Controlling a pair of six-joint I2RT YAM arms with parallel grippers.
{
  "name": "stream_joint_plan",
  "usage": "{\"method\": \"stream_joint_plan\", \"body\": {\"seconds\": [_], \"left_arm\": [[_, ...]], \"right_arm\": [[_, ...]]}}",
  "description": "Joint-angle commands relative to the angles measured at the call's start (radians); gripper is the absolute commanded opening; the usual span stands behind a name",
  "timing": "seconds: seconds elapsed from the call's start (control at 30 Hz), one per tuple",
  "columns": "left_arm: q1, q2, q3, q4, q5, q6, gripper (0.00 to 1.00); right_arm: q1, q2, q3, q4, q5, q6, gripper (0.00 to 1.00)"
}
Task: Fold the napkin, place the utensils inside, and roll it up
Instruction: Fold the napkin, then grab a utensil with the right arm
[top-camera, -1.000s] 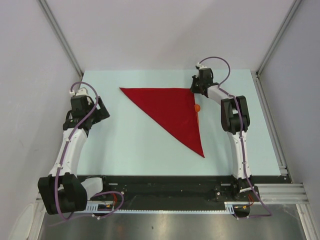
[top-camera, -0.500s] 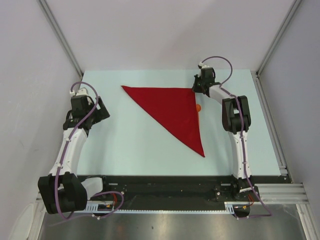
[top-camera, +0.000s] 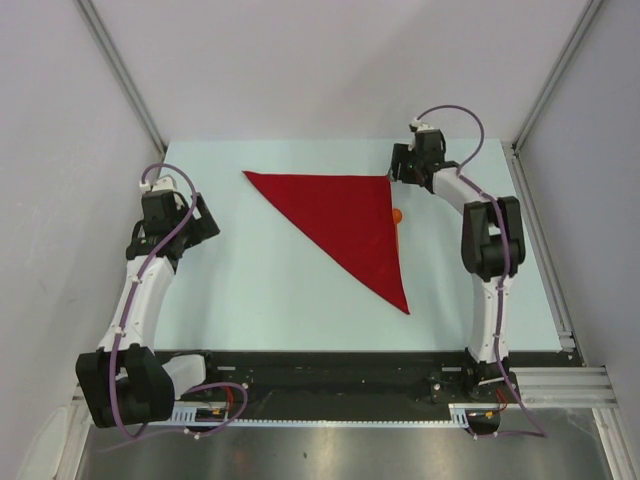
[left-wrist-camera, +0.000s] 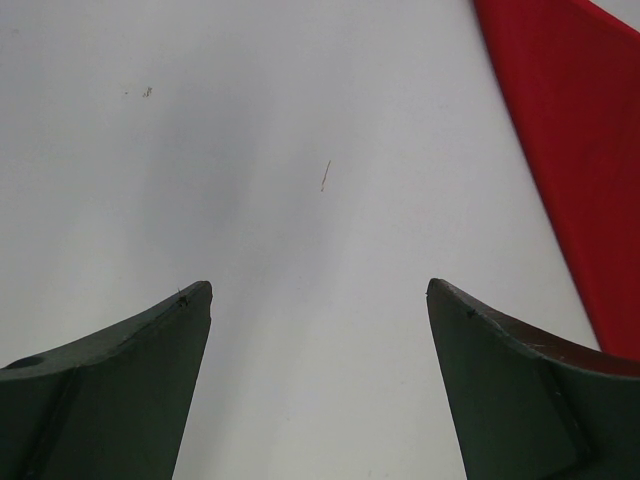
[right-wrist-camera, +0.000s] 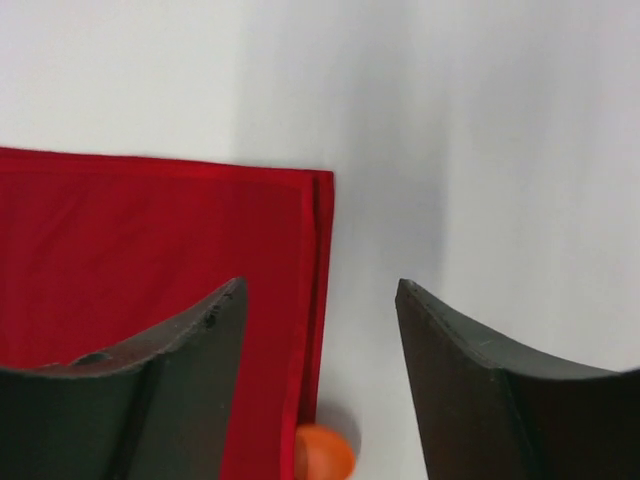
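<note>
— Where's the napkin (top-camera: 345, 222)?
— Folded into a triangle, flat on the bench (top-camera: 250, 290), with the orange spoon (top-camera: 397, 215) peeking out at its right edge.
— The claws?
— Both gape empty: right claw (right-wrist-camera: 320, 288) over its far corner, left claw (left-wrist-camera: 320, 290) well apart.

Open table (top-camera: 250, 290) spreads left of the napkin (top-camera: 350, 225); the spoon (top-camera: 397, 215) sits right at its right edge.

Spoon (top-camera: 397, 214) mostly under napkin (top-camera: 347, 220)
</note>
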Motion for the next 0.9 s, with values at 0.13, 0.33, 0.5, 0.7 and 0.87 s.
{"method": "stream_joint_plan", "body": {"seconds": [0.13,0.33,0.5,0.7,0.87], "left_arm": [[0.011,-0.014,0.015,0.013,0.038,0.017,0.93],[0.013,-0.016,0.015,0.016,0.055,0.014,0.93],[0.011,-0.018,0.014,0.019,0.061,0.011,0.93],[0.011,-0.019,0.012,0.019,0.066,0.010,0.93],[0.013,-0.021,0.012,0.019,0.066,0.010,0.93]], "right_arm": [[-0.016,-0.289,-0.260,-0.111,0.074,0.008,0.47],[0.011,-0.353,-0.402,-0.157,0.103,0.006,0.40],[0.057,-0.352,-0.445,-0.156,0.123,-0.016,0.40],[0.089,-0.329,-0.443,-0.150,0.128,-0.014,0.41],[0.105,-0.297,-0.420,-0.164,0.143,-0.014,0.41]]}}
